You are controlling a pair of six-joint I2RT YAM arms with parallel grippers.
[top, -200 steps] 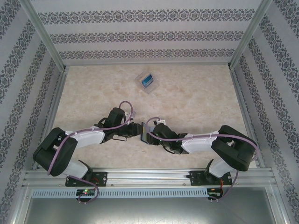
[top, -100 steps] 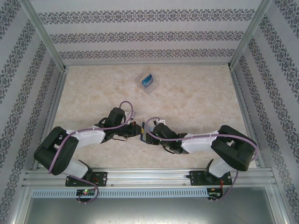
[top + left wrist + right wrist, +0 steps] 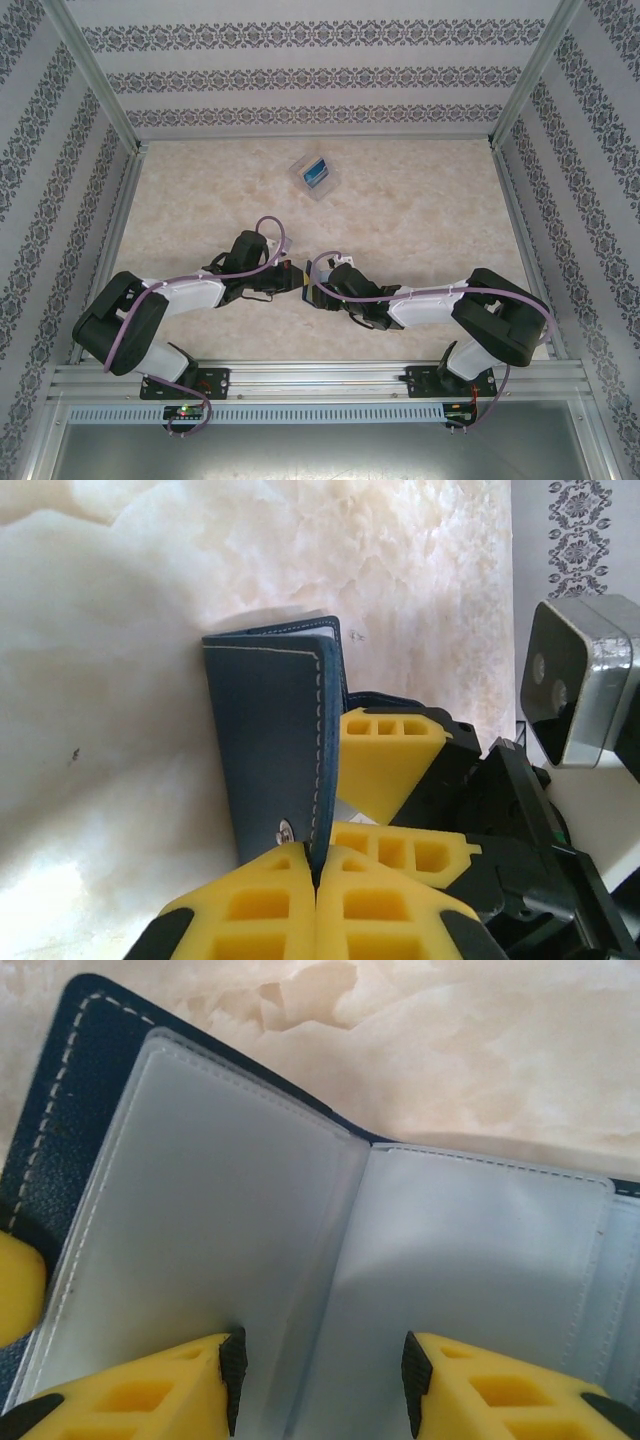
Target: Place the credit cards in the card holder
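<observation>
**Top external view: holder opened near the arms, card far off**

Close to the arm bases, the left hand (image 3: 316,865) is pressed together on the cover edge of the card holder (image 3: 270,740), which stands upright on the counter (image 3: 420,220). Just beside it, the right hand (image 3: 320,1370) hangs half spread over the clear sleeves, pinching nothing I can see. The blue credit card (image 3: 316,171) lies well beyond both, in a transparent case (image 3: 299,175) toward the far wall, with open counter between. Neither arm looks clearly nearer.
</observation>
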